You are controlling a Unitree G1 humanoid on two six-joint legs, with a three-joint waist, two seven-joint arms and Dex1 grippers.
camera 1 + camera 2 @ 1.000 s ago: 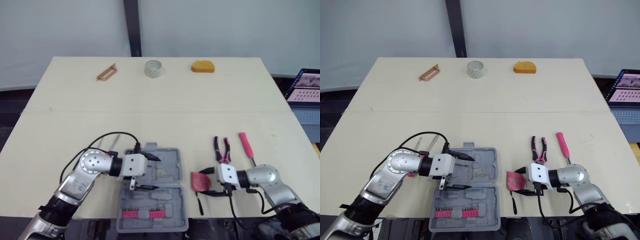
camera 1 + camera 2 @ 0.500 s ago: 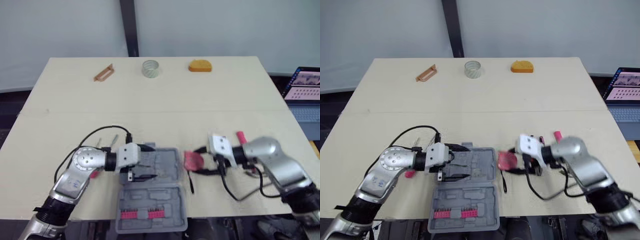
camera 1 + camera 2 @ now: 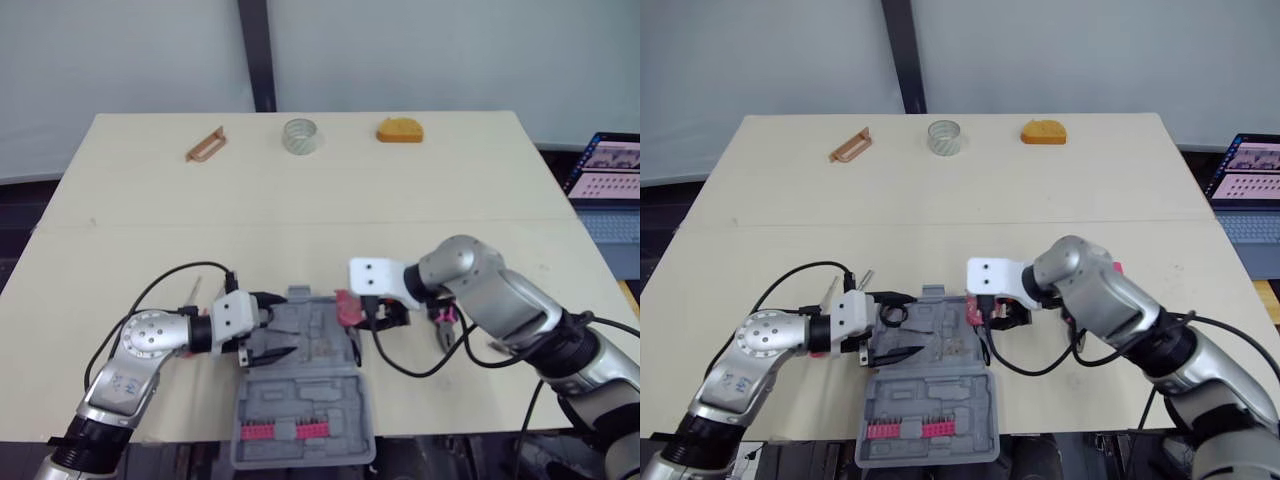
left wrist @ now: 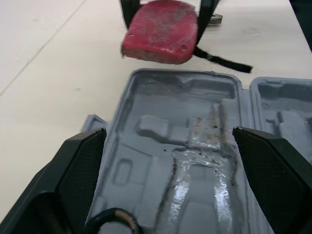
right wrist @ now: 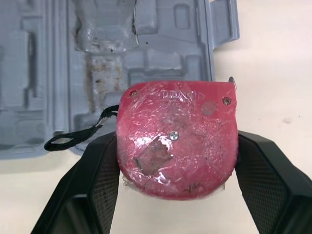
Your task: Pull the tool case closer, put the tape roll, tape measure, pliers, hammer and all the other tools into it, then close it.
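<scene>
At the far left of the table's (image 3: 330, 215) back edge lies a small brown handle-shaped piece (image 3: 207, 145), well apart from everything else. Nearer the front, thin metal tools (image 3: 830, 292), too small to identify, lie just beside the robot's left arm. The left gripper (image 3: 272, 325) reaches in from the left with its two black fingers (image 4: 80, 163) spread wide, both above the left part of the tool case's far half, gripping nothing. The grey case lies open and flat close to the table's front edge, its moulded tray empty of tools and its other half, toward the robot, carrying a row of small pink bits (image 3: 288, 428). Straight back from the case, at the far edge, the tape roll (image 3: 300, 135) lies on the table. Over the tray's right edge, the red tape measure (image 5: 176, 139) is clamped between the fingers of the right gripper (image 3: 356, 310), partly above the case and partly above bare table, with its black strap (image 5: 73, 139) trailing across the tray. Farther right on the back edge sits an orange object (image 3: 401, 130). Beside the right arm, the pliers (image 3: 443, 328) rest on the table, largely hidden by the arm. A laptop (image 3: 608, 172) stands open beyond the table's right side.
</scene>
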